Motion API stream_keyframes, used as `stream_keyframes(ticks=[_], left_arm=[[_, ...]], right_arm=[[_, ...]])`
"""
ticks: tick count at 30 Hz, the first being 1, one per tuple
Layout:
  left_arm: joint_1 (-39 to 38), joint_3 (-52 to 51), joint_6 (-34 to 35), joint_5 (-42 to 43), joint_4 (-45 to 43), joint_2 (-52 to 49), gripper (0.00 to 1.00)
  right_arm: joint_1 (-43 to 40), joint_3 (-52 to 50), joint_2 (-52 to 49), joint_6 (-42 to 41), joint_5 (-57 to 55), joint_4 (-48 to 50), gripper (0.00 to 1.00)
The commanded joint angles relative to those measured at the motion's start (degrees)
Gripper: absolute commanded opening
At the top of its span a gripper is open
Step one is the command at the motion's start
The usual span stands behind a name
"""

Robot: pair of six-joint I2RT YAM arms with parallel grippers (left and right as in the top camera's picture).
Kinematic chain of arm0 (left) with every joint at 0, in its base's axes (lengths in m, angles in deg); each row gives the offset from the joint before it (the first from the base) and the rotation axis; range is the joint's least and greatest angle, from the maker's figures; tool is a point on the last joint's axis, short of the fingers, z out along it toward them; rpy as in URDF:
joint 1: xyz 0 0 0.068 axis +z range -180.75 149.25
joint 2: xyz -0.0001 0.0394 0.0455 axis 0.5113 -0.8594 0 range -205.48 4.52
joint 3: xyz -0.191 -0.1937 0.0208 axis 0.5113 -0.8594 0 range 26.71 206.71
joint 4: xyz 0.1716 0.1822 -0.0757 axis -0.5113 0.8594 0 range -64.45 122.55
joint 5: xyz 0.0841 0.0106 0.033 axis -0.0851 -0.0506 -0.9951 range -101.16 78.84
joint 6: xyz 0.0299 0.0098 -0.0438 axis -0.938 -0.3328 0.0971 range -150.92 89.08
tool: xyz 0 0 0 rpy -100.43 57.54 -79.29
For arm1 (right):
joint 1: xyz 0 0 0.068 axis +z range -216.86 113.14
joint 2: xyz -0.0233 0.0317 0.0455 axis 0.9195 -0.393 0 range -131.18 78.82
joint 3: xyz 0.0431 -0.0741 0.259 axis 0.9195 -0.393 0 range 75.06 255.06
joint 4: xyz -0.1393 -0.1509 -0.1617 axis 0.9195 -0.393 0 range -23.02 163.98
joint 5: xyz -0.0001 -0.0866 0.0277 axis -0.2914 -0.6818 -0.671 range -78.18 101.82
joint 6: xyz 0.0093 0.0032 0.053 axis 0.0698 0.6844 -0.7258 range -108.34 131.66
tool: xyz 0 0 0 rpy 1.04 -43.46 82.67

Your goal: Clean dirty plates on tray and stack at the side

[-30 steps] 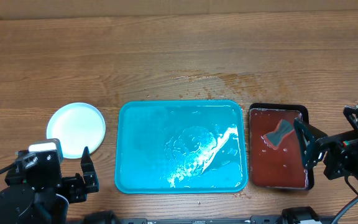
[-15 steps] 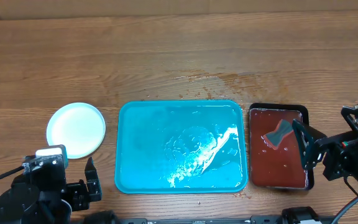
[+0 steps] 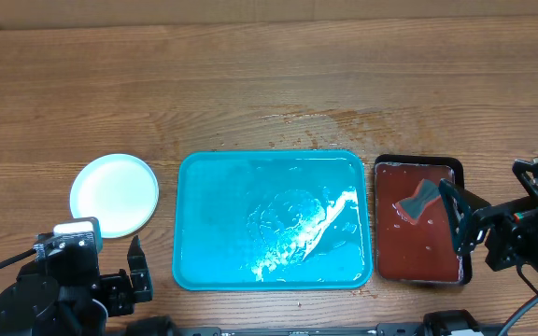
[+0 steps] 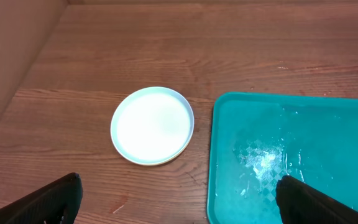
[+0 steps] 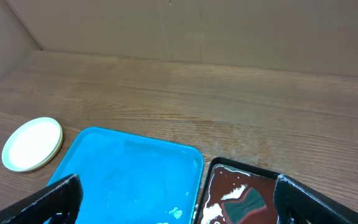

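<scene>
The plates (image 3: 115,194) lie in one stack on the bare wood left of the tray (image 3: 204,187). The top plate (image 4: 153,124) is white with no smear, and a pale yellow-green rim shows under it. The turquoise tray (image 4: 353,130) (image 5: 129,168) holds only water and white foam streaks. The stack (image 5: 32,143) also shows at the left of the right wrist view. My left gripper (image 3: 106,271) (image 4: 182,208) hangs open near the front edge, in front of the stack, holding nothing. My right gripper (image 3: 465,233) (image 5: 185,208) is open over the black tray, holding nothing.
A smaller black tray (image 3: 386,224) (image 5: 213,171) with reddish-brown liquid sits right of the turquoise tray. A dark sponge (image 3: 418,199) (image 5: 244,200) lies in it. Wet spots (image 3: 344,119) mark the wood behind the trays. A cardboard wall (image 5: 197,25) closes the far side.
My left arm has drawn back toward the front edge, away from the plates, then stopped. The right arm, plates and trays have not moved.
</scene>
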Motion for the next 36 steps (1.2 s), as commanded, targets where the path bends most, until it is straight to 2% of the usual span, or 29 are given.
stream_keyframes(ticks=[1, 15, 21, 29, 36], left_arm=[[0.0, 0.6, -0.9, -0.1, 0.0, 0.2, 1.0], [0.0, 0.6, -0.9, -0.1, 0.1, 0.2, 1.0], [0.0, 0.6, -0.9, -0.1, 0.1, 0.2, 1.0], [0.0, 0.6, -0.9, -0.1, 0.1, 0.2, 1.0], [0.0, 0.6, -0.9, -0.1, 0.1, 0.2, 1.0]], right_arm=[[0.3, 0.5, -0.1, 0.1, 0.0, 0.3, 1.0], [0.7, 0.4, 0.0, 0.1, 0.0, -0.1, 1.0], [0.7, -3.1, 5.5, 0.1, 0.0, 0.4, 1.0], [0.7, -19.0, 23.9, 0.1, 0.0, 9.6, 1.0], [0.7, -37.8, 39.4, 0.0, 0.9, 23.5, 1.0]])
